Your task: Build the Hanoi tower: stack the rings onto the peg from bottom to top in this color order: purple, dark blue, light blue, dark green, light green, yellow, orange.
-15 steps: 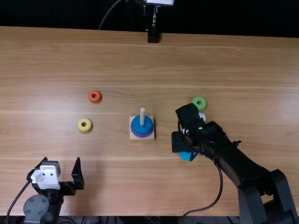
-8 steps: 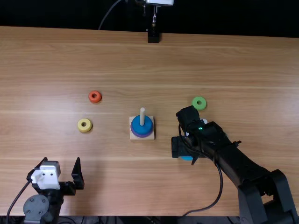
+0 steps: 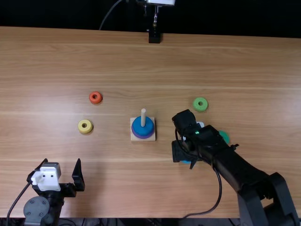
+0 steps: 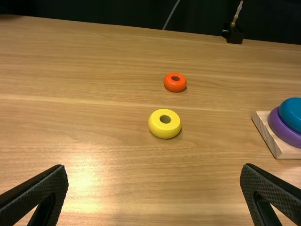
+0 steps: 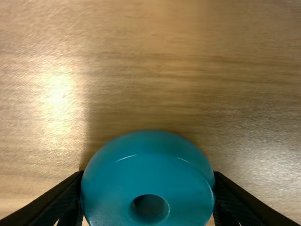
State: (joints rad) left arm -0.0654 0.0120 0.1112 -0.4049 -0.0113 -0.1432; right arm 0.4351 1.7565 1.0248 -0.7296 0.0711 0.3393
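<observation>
In the top view my left gripper stands open at the lower left, with nothing between its fingers; in the left wrist view the gripper is also spread wide. My right gripper, right of the peg, is shut on the light blue ring. The right wrist view has this ring between both fingers of the gripper. On the wooden base, the dark blue ring lies over the purple ring around the peg.
The orange ring and yellow ring lie left of the base. To its right are the light green ring and the dark green ring, partly behind my right arm. A black stand is at the far edge.
My right gripper has closed in on the light blue ring, and its arm has shifted slightly left, uncovering part of the dark green ring. The left arm has stayed still.
</observation>
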